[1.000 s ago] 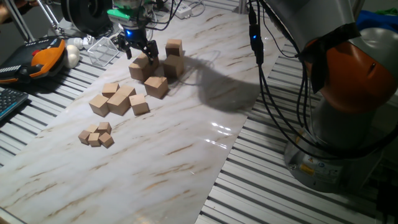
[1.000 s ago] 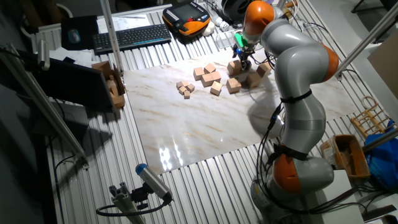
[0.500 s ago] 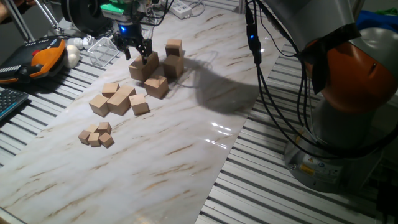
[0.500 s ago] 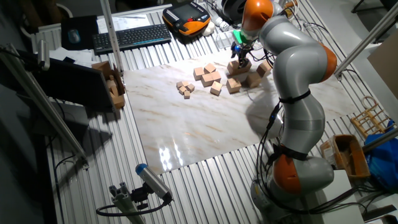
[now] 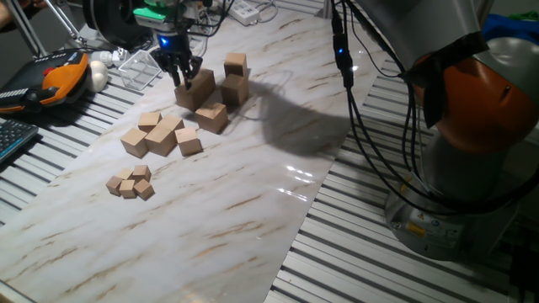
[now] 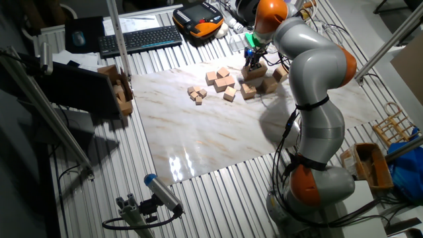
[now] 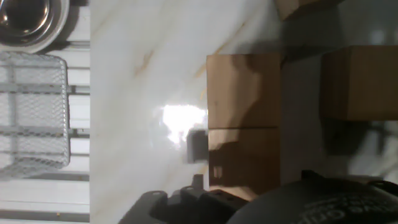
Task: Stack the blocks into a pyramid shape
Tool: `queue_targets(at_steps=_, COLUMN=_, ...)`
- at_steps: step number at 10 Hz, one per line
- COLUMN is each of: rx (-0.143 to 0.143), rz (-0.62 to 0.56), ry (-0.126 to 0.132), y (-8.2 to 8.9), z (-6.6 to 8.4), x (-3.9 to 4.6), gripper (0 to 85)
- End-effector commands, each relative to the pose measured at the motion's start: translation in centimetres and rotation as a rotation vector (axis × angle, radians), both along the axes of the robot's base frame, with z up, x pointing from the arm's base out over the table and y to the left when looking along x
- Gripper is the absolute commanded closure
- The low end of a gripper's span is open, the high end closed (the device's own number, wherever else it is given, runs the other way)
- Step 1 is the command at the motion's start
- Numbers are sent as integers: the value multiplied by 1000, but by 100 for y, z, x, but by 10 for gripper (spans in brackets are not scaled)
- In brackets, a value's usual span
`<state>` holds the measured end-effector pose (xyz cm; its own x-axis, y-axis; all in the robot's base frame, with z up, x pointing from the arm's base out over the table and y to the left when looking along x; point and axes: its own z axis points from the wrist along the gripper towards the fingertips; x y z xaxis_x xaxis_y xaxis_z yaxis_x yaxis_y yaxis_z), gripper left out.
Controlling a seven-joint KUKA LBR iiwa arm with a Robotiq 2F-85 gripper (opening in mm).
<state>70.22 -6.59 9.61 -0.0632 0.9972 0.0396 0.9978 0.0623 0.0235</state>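
At the far left end of the marble board [image 5: 253, 194] we found the gripper [image 5: 181, 74] lowered onto a large block [image 5: 195, 89], its dark fingers [image 5: 176, 71] set narrowly at that block's left end. We could not tell from either fixed view whether the jaws were actually pinching the wood or only touching it. In the hand view two tan faces [image 7: 244, 121] sat one against the other with a seam between them, and a dark finger piece [image 7: 197, 147] lay just beside that seam.

Just to the right of the gripped-at block stood two separate blocks: a large block [image 5: 235, 87] with a smaller-looking cube [image 5: 235, 63] behind it. A further large block [image 5: 211, 116] lay nearer to us, touching or almost touching the first. From the other fixed view this whole cluster [image 6: 258, 76] sat under the arm's wrist [image 6: 264, 16].

Nearer and to the left, apart from the cluster, lay a group of medium cubes [image 5: 160, 135], and nearer again a huddle of tiny cubes [image 5: 130, 183].

Off the board at the far left we saw an orange pendant [image 5: 63, 76], a wire basket [image 5: 139, 67] and a keyboard [image 6: 140, 39].
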Motion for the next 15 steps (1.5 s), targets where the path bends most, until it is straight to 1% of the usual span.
queue_targets(at_steps=1, rx=-6, rz=-6, ry=2, y=42, z=0, x=-3, gripper=850)
queue_targets(at_steps=2, rx=-7, rz=-15, ry=3, y=87, z=6, x=-2, gripper=850)
queue_targets(at_steps=3, rx=-2, rz=-24, ry=-1, y=122, z=7, x=4, gripper=850)
queue_targets(at_steps=4, rx=4, rz=-28, ry=-7, y=154, z=-24, x=10, gripper=850)
queue_targets(at_steps=5, rx=6, rz=-30, ry=-20, y=189, z=-71, x=9, gripper=850)
queue_targets(at_steps=7, rx=-1, rz=-30, ry=-35, y=236, z=-143, x=12, gripper=850)
queue_targets(at_steps=8, rx=-15, rz=-29, ry=-49, y=257, z=-193, x=22, gripper=850)
queue_targets(at_steps=11, rx=-50, rz=-24, ry=-64, y=267, z=-267, x=43, gripper=850)
queue_targets(at_steps=12, rx=-80, rz=-15, ry=-64, y=241, z=-277, x=55, gripper=850)
queue_targets(at_steps=13, rx=-102, rz=-8, ry=-67, y=214, z=-292, x=62, gripper=850)
queue_targets(at_steps=15, rx=-111, rz=-5, ry=-70, y=171, z=-315, x=68, gripper=850)
